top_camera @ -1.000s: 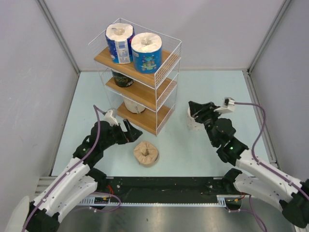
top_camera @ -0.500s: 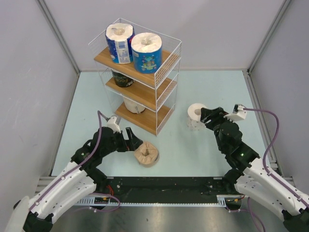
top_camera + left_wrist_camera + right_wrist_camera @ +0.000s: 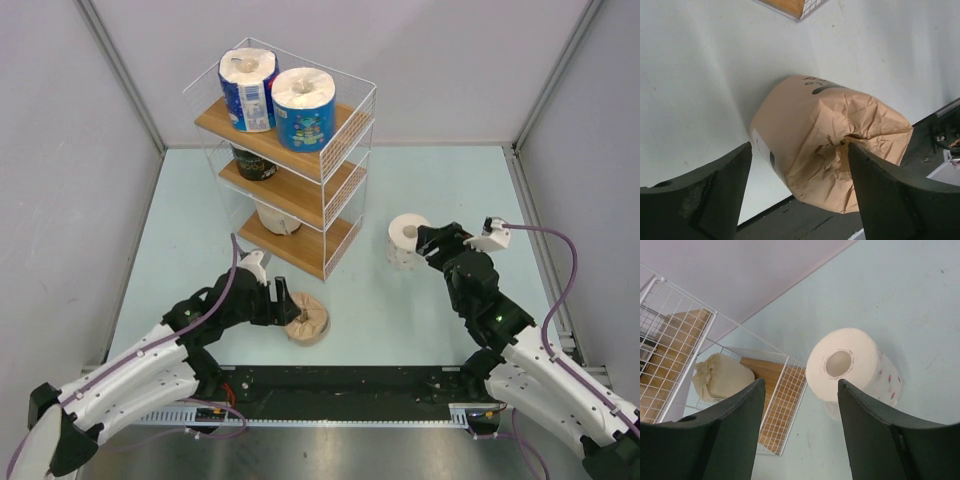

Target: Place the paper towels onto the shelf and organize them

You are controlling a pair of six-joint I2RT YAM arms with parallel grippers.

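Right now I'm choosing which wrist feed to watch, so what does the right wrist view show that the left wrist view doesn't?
Only the right wrist view: the white dotted roll standing upright on the table, core hole up, and the cream roll on the bottom board of the shelf. Only the left wrist view: the tan-brown roll in crumpled wrap, lying between the open fingers of the left end effector. Both: a corner of the shelf, the pale table, and dark fingers apart; the right end effector holds nothing.
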